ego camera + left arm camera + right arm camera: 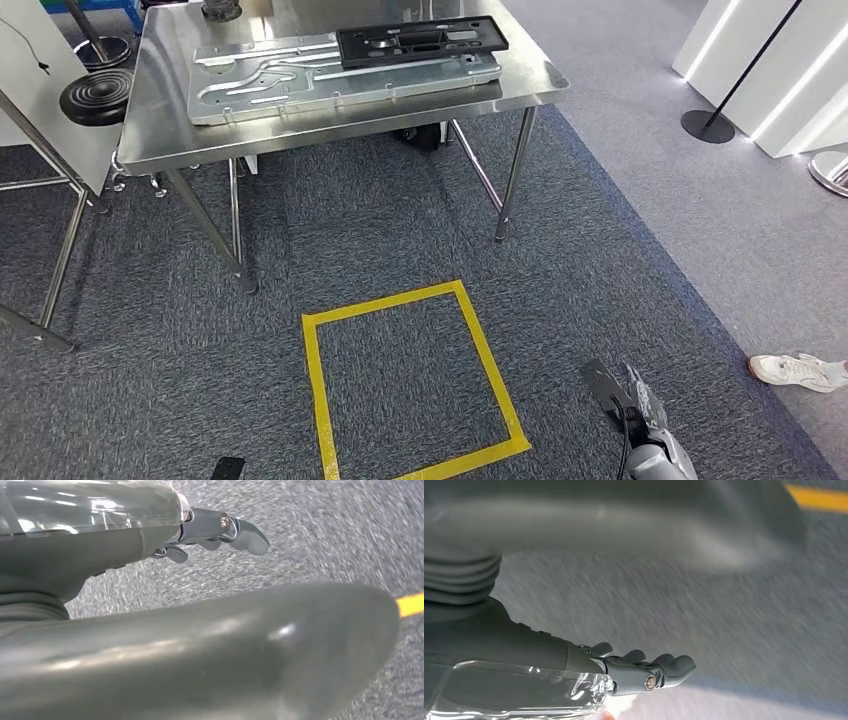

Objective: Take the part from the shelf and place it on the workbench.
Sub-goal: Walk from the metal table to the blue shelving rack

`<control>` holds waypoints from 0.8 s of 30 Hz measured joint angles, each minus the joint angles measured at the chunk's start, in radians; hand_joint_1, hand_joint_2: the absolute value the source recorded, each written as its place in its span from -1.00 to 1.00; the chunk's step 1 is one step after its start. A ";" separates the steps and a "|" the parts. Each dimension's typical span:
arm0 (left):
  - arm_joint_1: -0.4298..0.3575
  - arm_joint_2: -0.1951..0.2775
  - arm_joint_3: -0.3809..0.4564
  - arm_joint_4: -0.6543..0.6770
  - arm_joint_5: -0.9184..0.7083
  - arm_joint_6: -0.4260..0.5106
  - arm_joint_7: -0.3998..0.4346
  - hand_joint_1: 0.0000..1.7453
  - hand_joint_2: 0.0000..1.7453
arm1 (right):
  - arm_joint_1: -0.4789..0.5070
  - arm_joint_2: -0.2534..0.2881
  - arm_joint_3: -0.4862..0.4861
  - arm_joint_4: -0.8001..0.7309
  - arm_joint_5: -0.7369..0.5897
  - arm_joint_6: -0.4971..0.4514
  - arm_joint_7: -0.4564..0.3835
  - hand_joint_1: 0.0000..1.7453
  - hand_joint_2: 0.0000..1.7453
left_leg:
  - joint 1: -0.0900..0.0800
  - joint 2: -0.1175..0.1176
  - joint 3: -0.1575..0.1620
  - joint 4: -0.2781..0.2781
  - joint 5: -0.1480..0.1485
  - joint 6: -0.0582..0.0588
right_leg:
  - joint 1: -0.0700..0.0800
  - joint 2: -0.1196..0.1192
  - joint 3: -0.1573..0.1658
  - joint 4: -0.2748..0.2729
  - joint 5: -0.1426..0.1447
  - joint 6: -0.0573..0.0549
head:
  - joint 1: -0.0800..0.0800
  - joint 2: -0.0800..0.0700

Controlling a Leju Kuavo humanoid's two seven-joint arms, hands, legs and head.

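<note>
- The black part (422,42) is seen lying flat on a silver panel (340,78), on the far side of the steel workbench (520,92). Its long axis runs left to right, tilted slightly.
- Judged from this, the part already rests on the workbench; whether this is the part named in the task cannot be told, and a shelf cannot be identified with certainty.
- Both hands hang low over the floor, well apart from the part, which lies far ahead of and above the fingers.
- The right hand (640,405) is seen at the near right, beside the yellow taped square (315,380). In the right wrist view, its fingers (674,666) are extended, lightly curled, and hold nothing.
- The left hand (210,530) is likewise empty, with its fingers (250,535) extended over the carpet (325,540).
- Neither hand is clearly nearer the part.
- Surface: grey carpet, with a paler floor strip (740,200) at right.
- A person's white shoe (795,370) stands at the near right; clearance should be kept.
</note>
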 joint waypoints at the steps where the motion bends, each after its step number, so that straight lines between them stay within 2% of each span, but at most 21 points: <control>1: 0.000 0.000 -0.001 0.000 -0.002 0.001 0.000 -1.00 -1.00 | 0.012 0.012 -0.010 0.003 -0.005 0.007 0.003 -1.00 1.00 | 0.000 0.001 -0.012 0.000 0.010 0.003 | -0.002 0.001 -0.020 0.065 -0.048 0.004 | 0.000 0.000; 2: 0.001 0.000 -0.003 0.000 -0.004 0.002 0.001 -1.00 -1.00 | 0.026 0.027 -0.020 0.006 -0.008 0.013 0.005 -1.00 1.00 | -0.001 0.002 -0.026 0.001 0.020 0.004 | -0.004 0.002 -0.039 0.135 -0.086 0.007 | 0.000 0.000; 3: 0.002 0.000 -0.004 0.000 -0.006 0.002 0.001 -1.00 -1.00 | 0.039 0.041 -0.029 0.009 -0.010 0.017 0.007 -1.00 1.00 | -0.001 0.003 -0.037 0.001 0.029 0.003 | -0.006 0.002 -0.047 0.187 -0.099 0.010 | 0.000 0.000; 4: 0.002 0.000 -0.006 0.000 -0.008 0.003 0.002 -1.00 -1.00 | 0.052 0.055 -0.037 0.012 -0.012 0.021 0.007 -1.00 1.00 | -0.001 0.004 -0.048 0.002 0.036 0.001 | -0.009 0.002 -0.043 0.212 -0.090 0.012 | 0.000 0.000; 5: 0.003 0.000 -0.009 0.000 -0.010 0.004 0.004 -1.00 -1.00 | 0.063 0.069 -0.043 0.015 -0.014 0.023 0.008 -1.00 1.00 | 0.000 0.004 -0.058 0.004 0.043 -0.002 | -0.012 0.001 -0.020 0.199 -0.065 0.013 | 0.000 0.000; 6: 0.003 0.000 -0.011 0.000 -0.012 0.005 0.005 -1.00 -1.00 | 0.072 0.080 -0.050 0.017 -0.019 0.027 0.007 -1.00 1.00 | 0.000 0.005 -0.066 0.007 0.048 -0.006 | -0.014 0.001 0.022 0.148 -0.039 0.012 | 0.000 0.000; 7: 0.002 0.000 -0.012 0.000 -0.015 0.006 0.007 -1.00 -1.00 | 0.077 0.091 -0.056 0.019 -0.024 0.032 0.006 -1.00 0.50 | 0.000 0.006 -0.073 0.010 0.052 -0.010 | -0.015 0.000 0.076 0.074 -0.025 0.010 | 0.000 0.000; 8: 0.001 0.000 -0.014 0.000 -0.017 0.008 0.008 -1.00 -1.00 | 0.079 0.101 -0.063 0.020 -0.030 0.038 0.004 -1.00 0.00 | -0.001 0.008 -0.078 0.015 0.055 -0.015 | -0.013 0.000 0.127 -0.001 -0.023 0.005 | 0.000 0.000; 9: 0.000 -0.001 -0.016 0.000 -0.020 0.011 0.009 -1.00 -1.00 | 0.081 0.110 -0.070 0.021 -0.038 0.046 0.001 -1.00 -0.50 | -0.003 0.009 -0.083 0.019 0.058 -0.020 | -0.011 0.000 0.164 -0.060 -0.031 -0.001 | 0.000 0.000; 10: -0.002 -0.001 -0.017 0.000 -0.023 0.013 0.011 -1.00 -1.00 | 0.084 0.120 -0.079 0.021 -0.045 0.054 -0.001 -1.00 -0.50 | -0.003 0.011 -0.087 0.023 0.061 -0.026 | -0.007 0.001 0.181 -0.091 -0.041 -0.008 | 0.000 0.000; 12: -0.005 -0.001 -0.018 0.000 -0.029 0.018 0.012 -1.00 -1.00 | 0.094 0.140 -0.097 0.022 -0.063 0.071 -0.005 -1.00 0.50 | -0.002 0.012 -0.091 0.026 0.065 -0.039 | -0.004 0.001 0.180 -0.104 -0.042 -0.024 | 0.000 0.000; 13: -0.005 -0.002 -0.019 0.000 -0.031 0.020 0.013 -1.00 -1.00 | 0.100 0.150 -0.106 0.023 -0.070 0.082 -0.006 -1.00 1.00 | 0.000 0.011 -0.096 0.034 0.058 -0.045 | -0.005 0.000 0.178 -0.106 -0.038 -0.032 | 0.000 0.000; 14: -0.005 -0.002 -0.020 0.000 -0.032 0.022 0.014 -1.00 -1.00 | 0.104 0.159 -0.115 0.025 -0.076 0.097 -0.006 -1.00 0.50 | 0.001 0.010 -0.105 0.057 0.039 -0.050 | -0.006 0.000 0.175 -0.108 -0.033 -0.041 | 0.000 0.000; 16: -0.005 -0.002 -0.021 0.000 -0.037 0.023 0.022 -1.00 -1.00 | 0.109 0.177 -0.128 0.027 -0.080 0.147 0.000 -1.00 -0.50 | 0.003 0.007 -0.148 0.167 -0.034 -0.058 | -0.004 -0.001 0.166 -0.109 -0.023 -0.054 | 0.000 0.000; 17: -0.004 -0.002 -0.023 0.000 -0.040 0.023 0.027 -1.00 -0.50 | 0.111 0.183 -0.132 0.029 -0.077 0.176 0.007 -1.00 -0.50 | 0.004 0.007 -0.174 0.238 -0.071 -0.060 | -0.002 -0.001 0.161 -0.108 -0.020 -0.058 | 0.000 0.000; 18: -0.004 -0.002 -0.025 0.000 -0.045 0.024 0.033 -1.00 0.00 | 0.115 0.189 -0.134 0.030 -0.069 0.205 0.017 -1.00 0.00 | 0.004 0.007 -0.194 0.295 -0.094 -0.062 | 0.000 -0.001 0.156 -0.107 -0.017 -0.060 | 0.000 0.000; 19: -0.004 -0.002 -0.029 0.000 -0.051 0.027 0.041 -1.00 0.50 | 0.118 0.194 -0.135 0.031 -0.054 0.227 0.034 -1.00 0.50 | 0.005 0.007 -0.198 0.320 -0.096 -0.062 | 0.002 0.000 0.152 -0.105 -0.016 -0.060 | 0.000 0.000; 20: -0.004 -0.002 -0.033 0.000 -0.059 0.032 0.049 -1.00 1.00 | 0.122 0.200 -0.132 0.033 -0.032 0.239 0.054 -1.00 1.00 | 0.005 0.007 -0.183 0.304 -0.078 -0.061 | 0.004 0.001 0.149 -0.102 -0.015 -0.060 | 0.000 0.000; 22: -0.007 -0.002 -0.044 0.000 -0.074 0.042 0.065 -1.00 1.00 | 0.127 0.214 -0.120 0.036 0.014 0.251 0.091 -1.00 1.00 | 0.005 0.006 -0.109 0.176 -0.017 -0.052 | 0.006 0.003 0.146 -0.095 -0.015 -0.059 | 0.000 0.000; 23: -0.009 -0.002 -0.049 0.000 -0.079 0.046 0.070 -1.00 1.00 | 0.128 0.223 -0.112 0.037 0.030 0.252 0.102 -1.00 1.00 | 0.003 0.006 -0.071 0.109 0.003 -0.047 | 0.008 0.004 0.143 -0.092 -0.016 -0.057 | 0.000 0.000; 24: -0.010 -0.002 -0.053 0.000 -0.082 0.047 0.072 -1.00 1.00 | 0.128 0.232 -0.106 0.038 0.040 0.252 0.110 -1.00 1.00 | 0.001 0.005 -0.045 0.061 0.013 -0.042 | 0.010 0.005 0.141 -0.090 -0.015 -0.053 | 0.000 0.000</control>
